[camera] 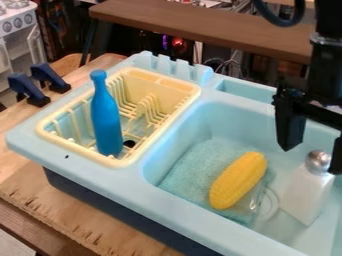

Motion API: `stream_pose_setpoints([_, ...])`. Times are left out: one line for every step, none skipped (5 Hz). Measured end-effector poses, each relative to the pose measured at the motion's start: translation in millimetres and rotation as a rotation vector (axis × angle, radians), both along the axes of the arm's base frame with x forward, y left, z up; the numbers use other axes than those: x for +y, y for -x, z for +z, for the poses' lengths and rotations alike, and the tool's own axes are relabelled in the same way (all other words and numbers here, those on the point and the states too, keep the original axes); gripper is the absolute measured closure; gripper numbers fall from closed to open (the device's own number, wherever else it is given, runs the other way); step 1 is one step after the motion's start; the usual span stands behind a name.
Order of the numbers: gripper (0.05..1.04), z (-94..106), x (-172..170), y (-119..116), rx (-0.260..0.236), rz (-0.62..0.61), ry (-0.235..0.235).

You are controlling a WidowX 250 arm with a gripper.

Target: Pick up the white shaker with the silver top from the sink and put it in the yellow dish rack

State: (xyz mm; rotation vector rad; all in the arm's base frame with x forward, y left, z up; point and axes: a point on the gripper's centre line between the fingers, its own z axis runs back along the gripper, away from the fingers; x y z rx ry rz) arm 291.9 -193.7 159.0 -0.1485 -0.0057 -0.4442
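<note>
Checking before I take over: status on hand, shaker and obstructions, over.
Hand open, at silver-topped shaker; contact unclear. Shaker in sink. Yellow corn close by, on blue cloth.

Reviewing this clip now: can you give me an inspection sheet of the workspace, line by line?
Surface: light blue toy sink on a wooden table.
Things at the gripper: white shaker with a silver top, in the basin; yellow corn beside it, lying on a blue-green cloth.
Clutter: blue bottle upright in a yellow dish rack.
Gripper: black gripper, fingers apart, around or above the shaker's top; contact cannot be told.
Cables: dark looped cable beside the arm; thin cables behind the sink.
Surroundings: brown bench behind, white toy stove at upper left, two dark blue clamps left of the sink.
</note>
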Motion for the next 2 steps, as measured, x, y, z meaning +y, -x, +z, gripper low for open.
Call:
stream_pose_setpoints([0.081, -12.9, -0.2, -4.6, 0.045, 0.008, -0.025])
stream_pose_setpoints([0.133, -17.0, -4.1, -9.0, 0.064, 0.009, -0.036])
